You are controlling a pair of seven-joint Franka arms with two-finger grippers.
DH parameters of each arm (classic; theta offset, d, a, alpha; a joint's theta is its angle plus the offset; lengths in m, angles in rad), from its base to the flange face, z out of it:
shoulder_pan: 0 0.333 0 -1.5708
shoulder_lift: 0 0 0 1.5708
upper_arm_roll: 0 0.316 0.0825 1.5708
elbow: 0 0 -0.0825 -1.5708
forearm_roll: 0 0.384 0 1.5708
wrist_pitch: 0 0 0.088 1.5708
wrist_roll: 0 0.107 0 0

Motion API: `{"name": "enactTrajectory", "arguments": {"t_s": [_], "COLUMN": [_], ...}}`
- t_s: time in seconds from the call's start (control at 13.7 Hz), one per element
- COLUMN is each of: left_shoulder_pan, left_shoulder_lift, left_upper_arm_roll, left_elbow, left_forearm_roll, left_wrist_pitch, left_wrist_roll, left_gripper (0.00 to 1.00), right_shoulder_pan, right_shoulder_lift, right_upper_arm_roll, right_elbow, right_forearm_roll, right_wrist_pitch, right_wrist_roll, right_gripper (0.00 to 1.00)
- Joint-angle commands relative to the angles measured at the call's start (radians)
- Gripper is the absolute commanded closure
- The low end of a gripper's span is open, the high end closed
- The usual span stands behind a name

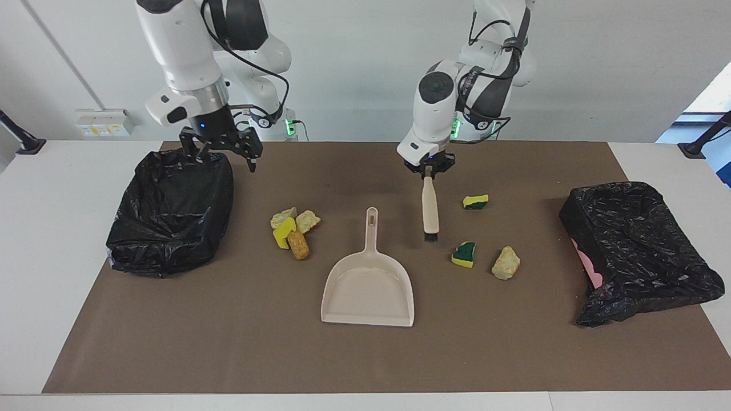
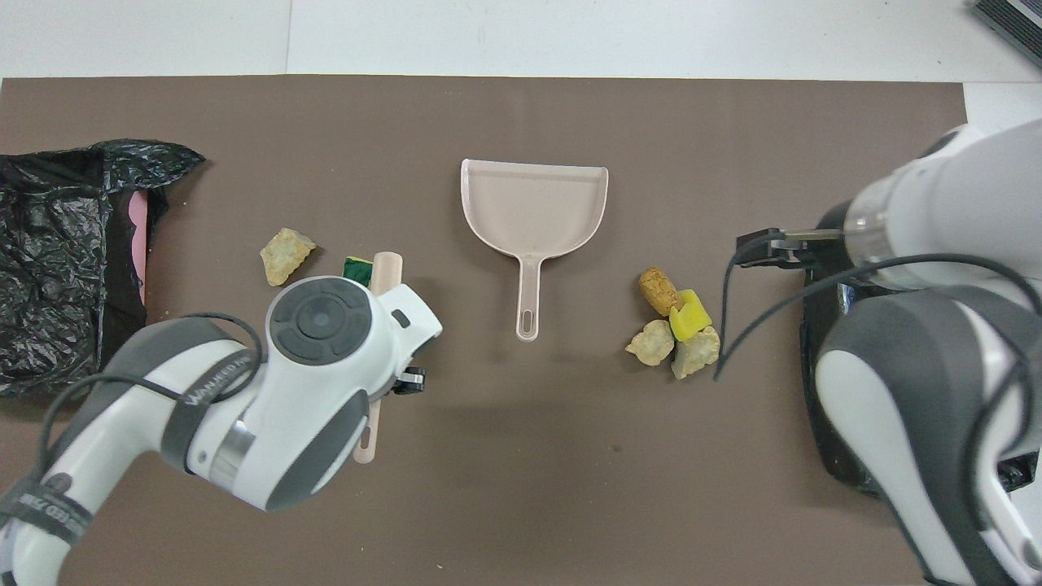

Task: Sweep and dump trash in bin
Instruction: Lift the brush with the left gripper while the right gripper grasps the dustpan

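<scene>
My left gripper [image 1: 428,170] is shut on the top of the handle of a beige brush [image 1: 429,205]. The brush [image 2: 386,272] hangs bristles down, low over the mat beside the dustpan's handle. The beige dustpan [image 1: 368,288] [image 2: 533,203] lies flat mid-mat, handle toward the robots. Trash lies in two groups. A yellow-and-green chunk [image 1: 476,201], a green one [image 1: 464,254] and a beige one [image 1: 506,262] are toward the left arm's end. A cluster of several chunks [image 1: 294,229] [image 2: 674,324] is toward the right arm's end. My right gripper [image 1: 223,157] hangs open and empty over the edge of a black-bagged bin [image 1: 171,211].
A second black-bagged bin [image 1: 639,251] [image 2: 65,260] stands at the left arm's end of the brown mat [image 1: 365,359]. In the overhead view, the left arm covers part of the trash near the brush. The right arm covers most of its bin there.
</scene>
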Motion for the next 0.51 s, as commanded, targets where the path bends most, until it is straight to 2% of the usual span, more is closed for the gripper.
{"name": "enactTrajectory", "arguments": {"t_s": [0.0,0.22,0.44], "left_shoulder_pan": [0.142,0.273,0.385], "left_shoulder_lift": [0.064,0.090,0.145], "left_upper_arm_roll": [-0.015,-0.017,-0.015], "left_elbow": [0.092,0.109,0.154], "left_forearm_roll": [0.029,0.081,0.085], "left_wrist_pitch": [-0.020,0.023,0.052], "left_wrist_roll": [0.162,0.310,0.333], "left_gripper": [1.00,1.00,1.00], "right_shoulder_pan": [0.063,0.166,0.235], "right_shoulder_lift": [0.131,0.257,0.332], "right_upper_arm_roll": [0.005,0.015,0.018], "right_elbow": [0.042,0.064,0.064], "right_forearm_roll": [0.023,0.023,0.022], "right_wrist_pitch": [0.124,0.189,0.289], "right_wrist_roll": [0.163,0.209,0.308], "right_gripper": [0.00,0.00,0.00]}}
